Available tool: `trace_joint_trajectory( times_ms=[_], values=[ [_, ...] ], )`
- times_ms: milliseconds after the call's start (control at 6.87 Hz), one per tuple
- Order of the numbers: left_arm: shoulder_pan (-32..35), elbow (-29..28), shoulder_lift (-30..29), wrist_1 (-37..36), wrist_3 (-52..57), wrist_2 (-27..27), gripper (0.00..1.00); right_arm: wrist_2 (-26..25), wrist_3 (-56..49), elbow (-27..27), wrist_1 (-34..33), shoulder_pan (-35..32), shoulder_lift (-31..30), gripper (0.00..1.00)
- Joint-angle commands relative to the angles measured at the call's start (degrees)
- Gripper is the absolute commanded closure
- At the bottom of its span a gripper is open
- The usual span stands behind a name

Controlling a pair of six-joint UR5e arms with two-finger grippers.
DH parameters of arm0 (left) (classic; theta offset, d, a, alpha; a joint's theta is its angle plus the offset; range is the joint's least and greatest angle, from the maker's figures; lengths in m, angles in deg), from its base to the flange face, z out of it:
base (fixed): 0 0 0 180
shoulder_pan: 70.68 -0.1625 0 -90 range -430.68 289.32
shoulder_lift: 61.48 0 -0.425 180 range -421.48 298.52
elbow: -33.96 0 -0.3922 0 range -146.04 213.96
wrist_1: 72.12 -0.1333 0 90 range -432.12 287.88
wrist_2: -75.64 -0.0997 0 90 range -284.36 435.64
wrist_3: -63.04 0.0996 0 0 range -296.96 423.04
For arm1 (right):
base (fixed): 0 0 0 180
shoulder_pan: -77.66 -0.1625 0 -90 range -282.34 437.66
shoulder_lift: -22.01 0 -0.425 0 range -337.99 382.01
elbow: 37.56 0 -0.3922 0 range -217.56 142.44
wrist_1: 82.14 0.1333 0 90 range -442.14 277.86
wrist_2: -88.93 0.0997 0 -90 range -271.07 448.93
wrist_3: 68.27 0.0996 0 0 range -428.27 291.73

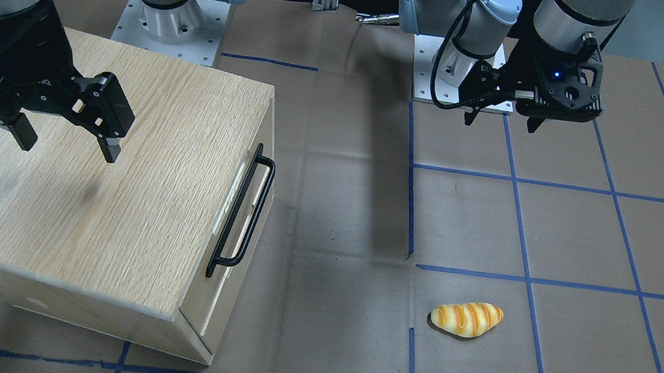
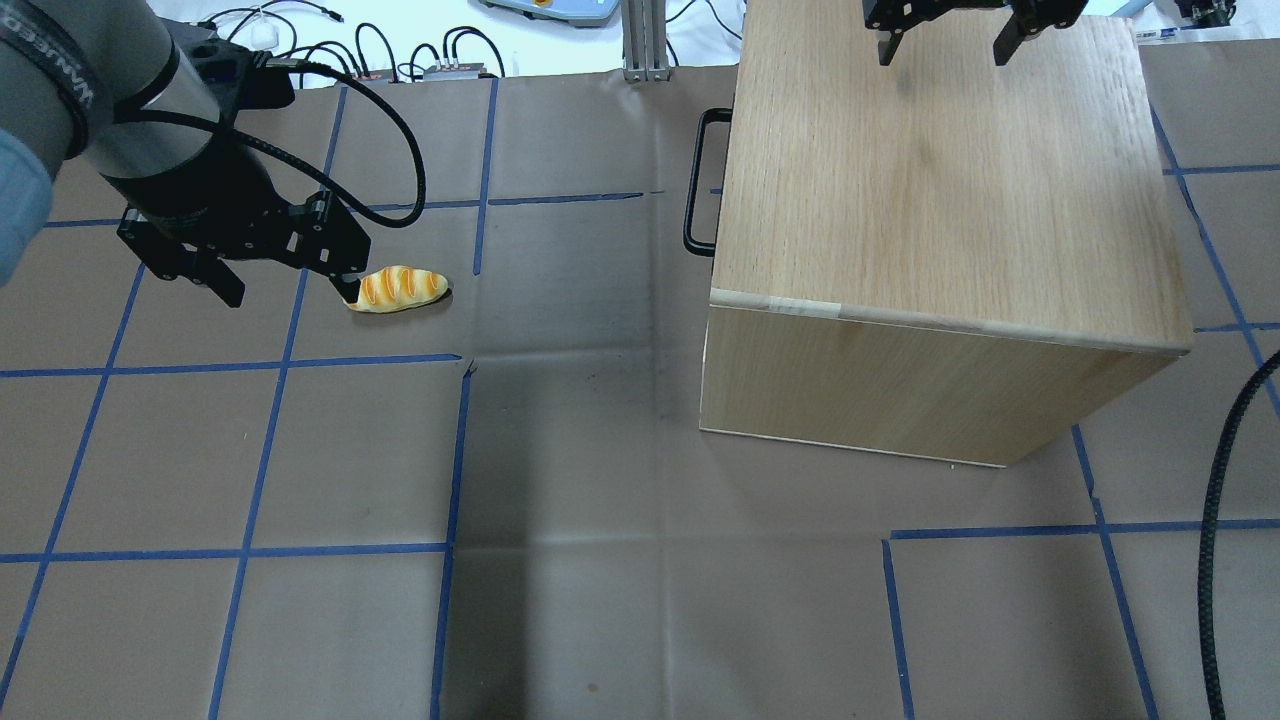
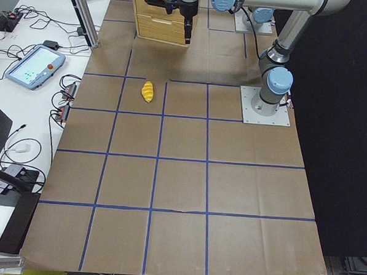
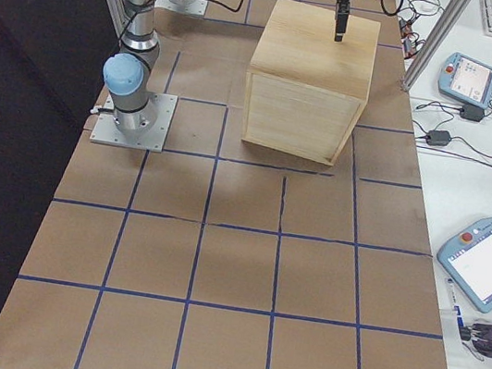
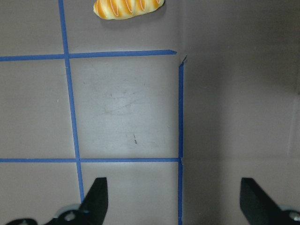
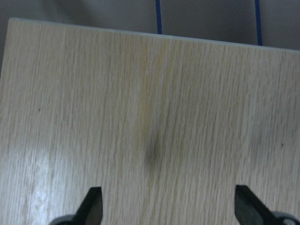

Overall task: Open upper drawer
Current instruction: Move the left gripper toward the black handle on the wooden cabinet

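The upper drawer sits shut in the front of a light-wood cabinet; only its long black bar handle and a sliver of pale front show. The handle also shows in the overhead view. My right gripper is open and empty and hovers above the cabinet's oak top, well back from the handle; it shows in the overhead view and its own wrist view. My left gripper is open and empty above the bare table, far from the cabinet.
A toy bread loaf lies on the brown paper table near my left gripper; it shows at the top of the left wrist view. Blue tape lines grid the table. Cables and pendants lie beyond the table's edges.
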Motion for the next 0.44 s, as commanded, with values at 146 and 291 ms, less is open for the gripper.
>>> trace_joint_trajectory(
  times_ms=[146, 291],
  values=[
    [6.5, -3.0, -7.8, -9.1, 0.2, 0.3, 0.00, 0.0, 0.0, 0.0, 0.0, 0.0, 0.0, 0.00],
    [8.9, -7.1, -11.5, -10.2, 0.6, 2.4, 0.00, 0.0, 0.0, 0.0, -0.1, 0.0, 0.0, 0.00]
  ],
)
